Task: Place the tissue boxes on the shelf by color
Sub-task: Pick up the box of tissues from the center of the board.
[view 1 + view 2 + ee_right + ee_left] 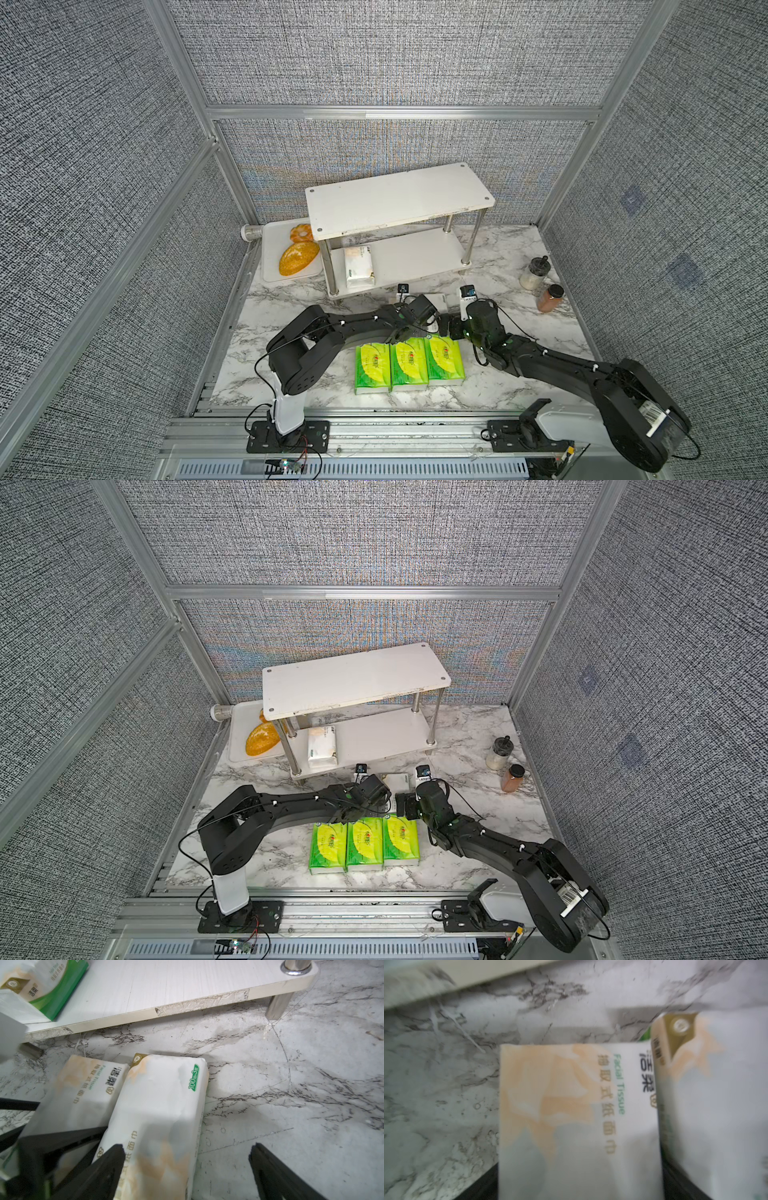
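Marble-patterned tabletop [274, 299]: my left gripper [581, 1187] stands spread around one white-and-beige soft tissue pack [571, 1115], right gripper [185, 1151] gaping above its neighbour [162, 1105]; two-tier white shelf [395, 199] at twelve o'clock, three green-and-yellow packs [409, 361] at six.

Quick headcount, clock face centred on the tabletop. Six tissue packs in all: three green-and-yellow packs [409, 362] in a row at 6 o'clock and three white packs [358, 266], one on the shelf [399, 199] at 12, two lying just in front of it. One shelf, two tiers, four legs. One tray [271, 241] at 10 with two bread pieces [298, 258]. Two jars [535, 272] at 2.
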Robot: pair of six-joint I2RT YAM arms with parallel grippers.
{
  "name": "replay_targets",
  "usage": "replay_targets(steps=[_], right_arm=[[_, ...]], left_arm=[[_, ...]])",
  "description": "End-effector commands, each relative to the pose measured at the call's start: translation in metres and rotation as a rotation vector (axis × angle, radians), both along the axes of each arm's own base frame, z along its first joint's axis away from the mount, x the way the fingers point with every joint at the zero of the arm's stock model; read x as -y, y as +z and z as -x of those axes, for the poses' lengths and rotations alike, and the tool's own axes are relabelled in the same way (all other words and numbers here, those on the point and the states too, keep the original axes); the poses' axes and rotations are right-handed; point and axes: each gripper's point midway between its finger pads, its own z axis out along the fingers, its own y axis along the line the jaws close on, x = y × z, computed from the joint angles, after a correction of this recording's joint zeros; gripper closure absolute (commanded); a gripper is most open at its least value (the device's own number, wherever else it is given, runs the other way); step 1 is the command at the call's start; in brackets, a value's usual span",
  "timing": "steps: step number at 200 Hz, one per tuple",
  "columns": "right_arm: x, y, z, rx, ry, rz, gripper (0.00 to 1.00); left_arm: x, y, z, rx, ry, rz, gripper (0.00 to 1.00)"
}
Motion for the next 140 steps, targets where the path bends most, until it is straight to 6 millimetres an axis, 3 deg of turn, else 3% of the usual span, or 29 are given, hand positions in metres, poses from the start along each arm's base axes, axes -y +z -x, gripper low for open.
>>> replay_targets(steps=[1, 36, 83, 115, 140], right_arm=[[0.002, 0.000, 0.001, 0.002, -0.009, 0.002, 0.01], [0.003, 0.001, 0.001, 0.004, -0.009, 0.008, 0.01], [0.003, 0.001, 0.000, 0.007, -0.014, 0.005, 0.01], [0.002, 0.001, -0.002, 0.009, -0.014, -0.001, 0.01], [0.001, 0.003, -0.003, 0.013, -0.012, -0.005, 0.01]], left_arm=[[-0.002, -0.010, 0.002, -0.014, 0.004, -0.015, 0.02], [-0.002, 0.011, -0.004, 0.034, 0.002, -0.006, 0.13], [0.002, 0.082, -0.022, 0.164, 0.002, 0.023, 0.15], [0.015, 0.118, -0.046, 0.243, 0.014, 0.013, 0.13], [0.028, 0.128, -0.071, 0.269, 0.036, 0.028, 0.13]])
